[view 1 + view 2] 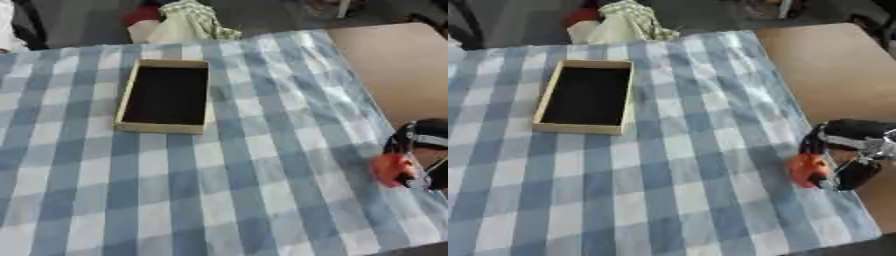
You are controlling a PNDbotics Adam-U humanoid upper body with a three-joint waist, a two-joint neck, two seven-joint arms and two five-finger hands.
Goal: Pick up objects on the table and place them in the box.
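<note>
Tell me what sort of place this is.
Probably a staged test table in an ordinary room, not a kitchen or workshop: a checked cloth over a table, one open box, and the right robot hand holding an orange thing.

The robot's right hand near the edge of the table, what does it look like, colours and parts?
Only the right hand shows, at the right edge of the checked tablecloth. It is mostly black and rounded, with a pale silver band or joint across it and thin dark fingers below. No markings can be made out. The left hand is not in view.
</note>
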